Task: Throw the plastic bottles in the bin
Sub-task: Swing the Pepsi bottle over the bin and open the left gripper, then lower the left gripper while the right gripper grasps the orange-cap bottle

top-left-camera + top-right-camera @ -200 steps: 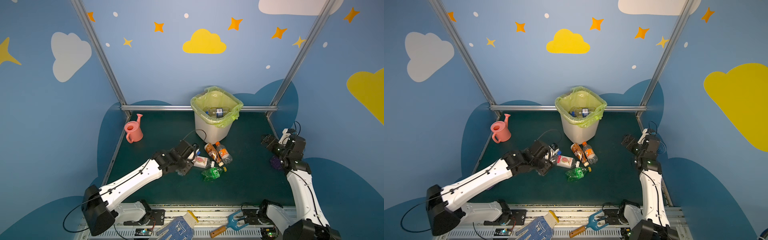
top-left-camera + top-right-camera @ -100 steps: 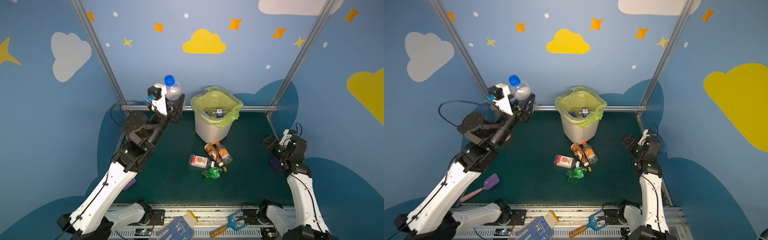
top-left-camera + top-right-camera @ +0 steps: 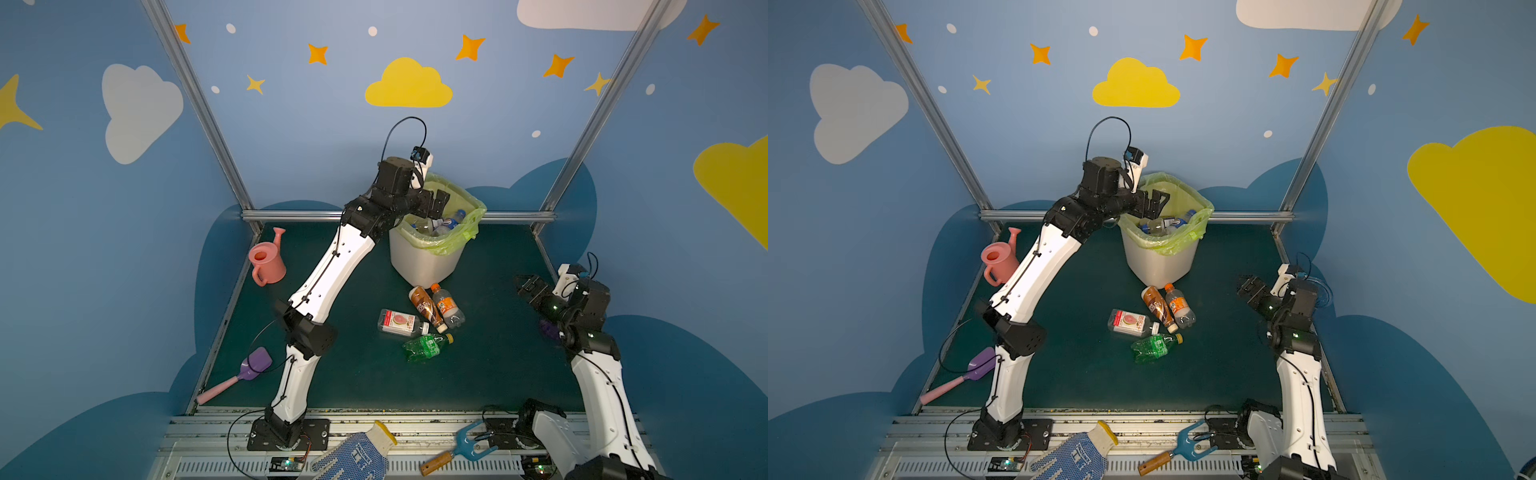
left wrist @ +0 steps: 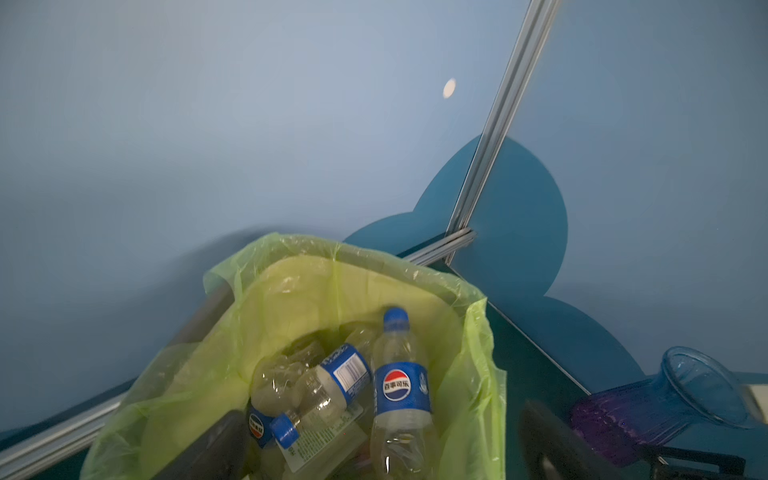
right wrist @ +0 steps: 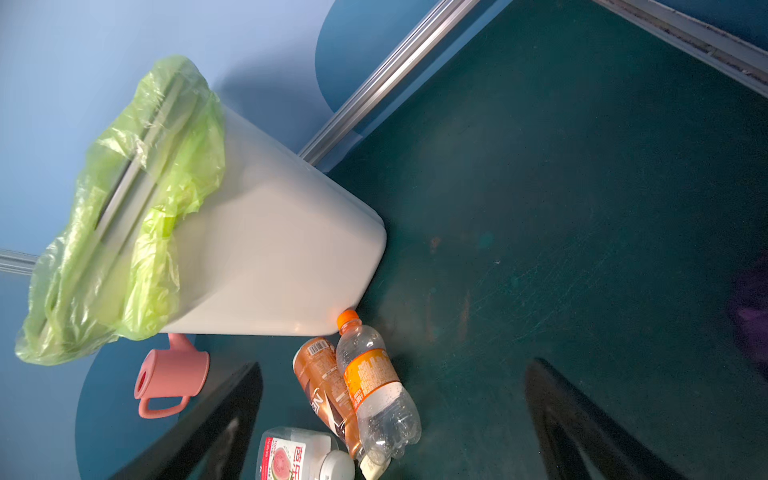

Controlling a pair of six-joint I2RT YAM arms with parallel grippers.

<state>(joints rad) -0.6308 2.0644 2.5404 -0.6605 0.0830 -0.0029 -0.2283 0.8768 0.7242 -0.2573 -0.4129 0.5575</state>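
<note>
Left wrist cam: L gripper (image 4: 382, 411) jaws wide apart, nothing btwn, right over the bin (image 4: 415, 272) mouth. Straight below, in thin yellow-green liner (image 4: 291, 291): three blue-label bottles (image 4: 401, 390), clear crinkly plastic. Bin white, smooth, squarish. Both top views: four more lie on mat (image 3: 498, 374) just in front of bin: brown bottle (image 3: 426, 307), orange-label bottle (image 3: 446, 305), flat squarish red-label bottle (image 3: 399, 322), crushed green bottle (image 3: 426, 347). R gripper (image 3: 523, 286) also spread, empty, at mat's right edge, well apart from them.
</note>
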